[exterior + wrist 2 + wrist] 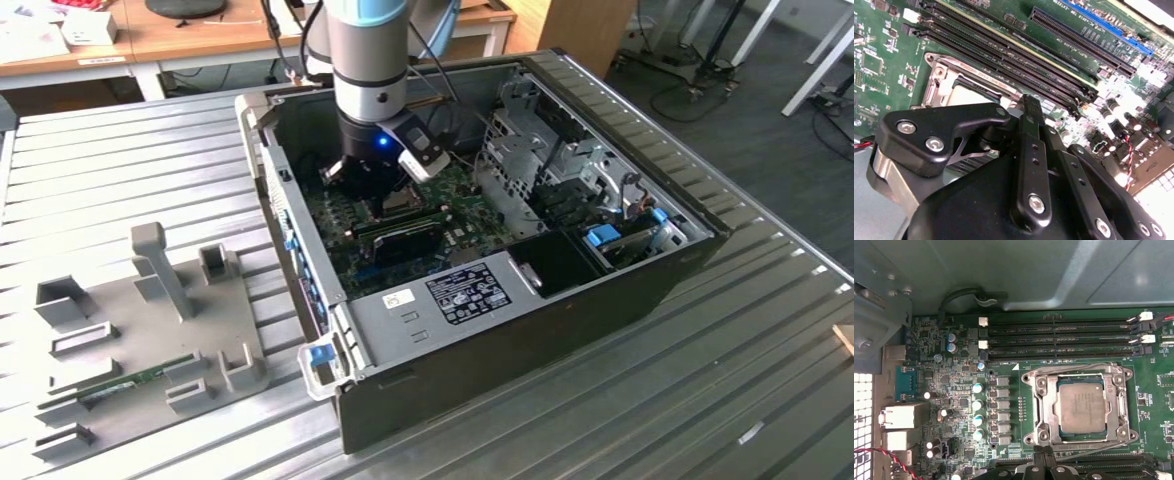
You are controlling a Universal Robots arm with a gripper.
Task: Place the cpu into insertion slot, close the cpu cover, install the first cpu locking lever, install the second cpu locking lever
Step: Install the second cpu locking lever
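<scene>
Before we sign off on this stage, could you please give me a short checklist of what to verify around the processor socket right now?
1. Chip seated flat in the socket: ok.
2. Metal cover frame down over the chip: ok, it looks lowered around it.
3. Locking levers latched: cannot tell.
4. Tool clear of the chip: ok, it sits at the socket's edge.
5. Tool empty: ok.
6. Memory slots beside the socket unobstructed: ok.

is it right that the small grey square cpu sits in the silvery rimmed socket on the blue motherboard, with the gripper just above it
Not quite: the motherboard is green, not blue, as the first wrist view shows. The small grey square cpu does sit in the silvery rimmed socket, with the gripper just above it.
</scene>
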